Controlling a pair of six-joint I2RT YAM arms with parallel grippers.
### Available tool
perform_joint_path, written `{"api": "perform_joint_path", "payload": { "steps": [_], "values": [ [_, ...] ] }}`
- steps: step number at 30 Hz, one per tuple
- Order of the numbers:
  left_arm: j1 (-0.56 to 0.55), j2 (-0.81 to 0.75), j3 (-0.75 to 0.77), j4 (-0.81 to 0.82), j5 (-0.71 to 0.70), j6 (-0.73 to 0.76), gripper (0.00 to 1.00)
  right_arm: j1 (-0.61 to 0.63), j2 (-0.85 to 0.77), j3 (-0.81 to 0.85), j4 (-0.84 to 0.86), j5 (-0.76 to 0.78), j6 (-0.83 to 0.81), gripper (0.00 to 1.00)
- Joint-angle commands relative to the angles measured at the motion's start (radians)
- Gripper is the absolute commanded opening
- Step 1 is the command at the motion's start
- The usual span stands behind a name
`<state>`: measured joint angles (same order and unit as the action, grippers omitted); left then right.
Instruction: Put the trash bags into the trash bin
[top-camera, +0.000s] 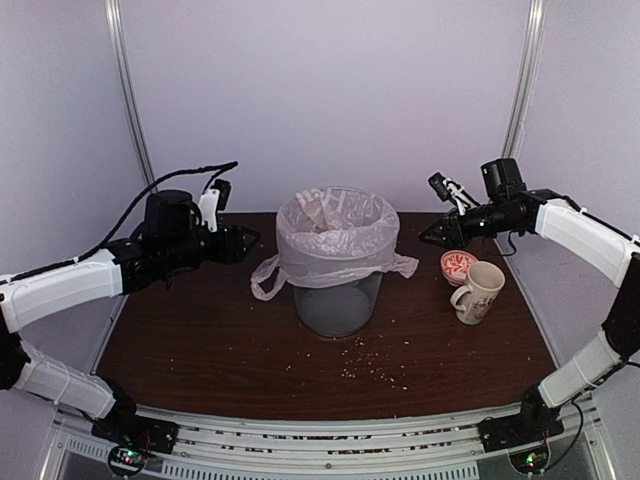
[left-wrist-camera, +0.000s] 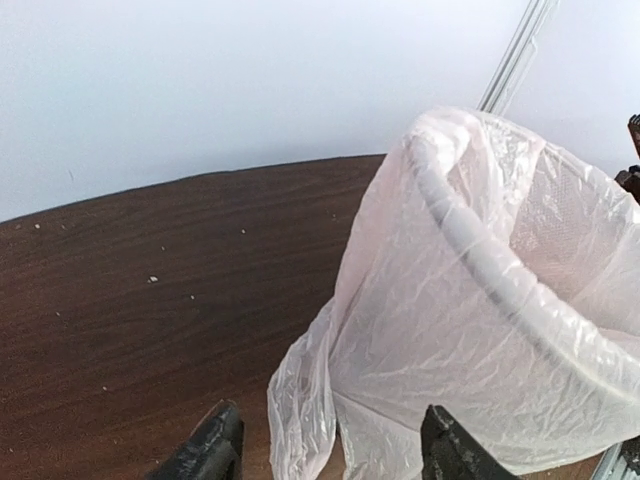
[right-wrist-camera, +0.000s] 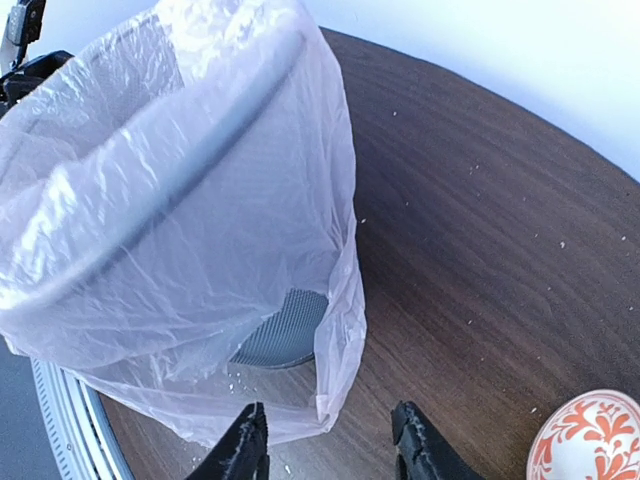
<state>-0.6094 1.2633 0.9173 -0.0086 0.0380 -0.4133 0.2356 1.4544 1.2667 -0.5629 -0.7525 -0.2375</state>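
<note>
Left gripper (top-camera: 248, 241): jaws stand apart and hold nothing. In the left wrist view (left-wrist-camera: 330, 422) both black fingertips (left-wrist-camera: 218, 447) show at the bottom edge with a wide gap between them. The top view shows its tips just short of the film, level with the upper part of the bin. Whether a tip brushes the film cannot be told.

Right gripper (top-camera: 428, 236): jaws apart, somewhat narrower than the left pair, nothing clamped. In the right wrist view (right-wrist-camera: 330, 415) the two fingertips (right-wrist-camera: 243, 452) frame the lower edge of the hanging film ahead of them. The top view shows a small gap between its tips and the bag.

Trash bag (top-camera: 335, 245): seated inside the trash bin (top-camera: 338, 305) as a liner, mouth open, film folded out and down over the rim. It lies directly ahead of each gripper, between the two (left-wrist-camera: 450, 330) (right-wrist-camera: 200, 200). One loop handle droops down the bin's side nearest the left gripper, below its tips. The other handle juts out on the side nearest the right gripper, likewise below its tips. The bin's grey wall shows under the film's hem (right-wrist-camera: 285, 335).

Bin: upright on the dark wooden table (top-camera: 200, 340), midway between the grippers.

Other items: a cream mug (top-camera: 480, 292) and a red-and-white patterned dish (top-camera: 458, 265) (right-wrist-camera: 590, 440) sit below and nearer than the right gripper, on the side away from the bin. Crumbs (top-camera: 370, 370) are scattered on the table on the near side of the bin.
</note>
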Motion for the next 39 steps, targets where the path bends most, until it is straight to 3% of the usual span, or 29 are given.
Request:
{"api": "perform_joint_path", "payload": {
  "steps": [1,8,15,28,39],
  "values": [
    [0.0,0.012,-0.074,0.033,0.057,-0.081,0.62,-0.001,0.02,-0.076,0.038,-0.047,0.028,0.44],
    [0.0,0.122,-0.114,0.151,0.111,-0.139,0.62,0.011,0.138,-0.048,0.052,-0.155,0.083,0.59],
    [-0.006,0.256,-0.191,0.312,0.147,-0.188,0.6,0.064,0.249,-0.054,0.026,-0.177,0.068,0.6],
    [-0.009,0.412,-0.27,0.444,0.13,-0.205,0.56,0.098,0.321,-0.11,0.086,-0.016,0.101,0.52],
    [0.001,0.432,-0.255,0.373,-0.018,-0.204,0.55,0.119,0.302,-0.132,0.142,0.325,0.161,0.44]
  ]
}}
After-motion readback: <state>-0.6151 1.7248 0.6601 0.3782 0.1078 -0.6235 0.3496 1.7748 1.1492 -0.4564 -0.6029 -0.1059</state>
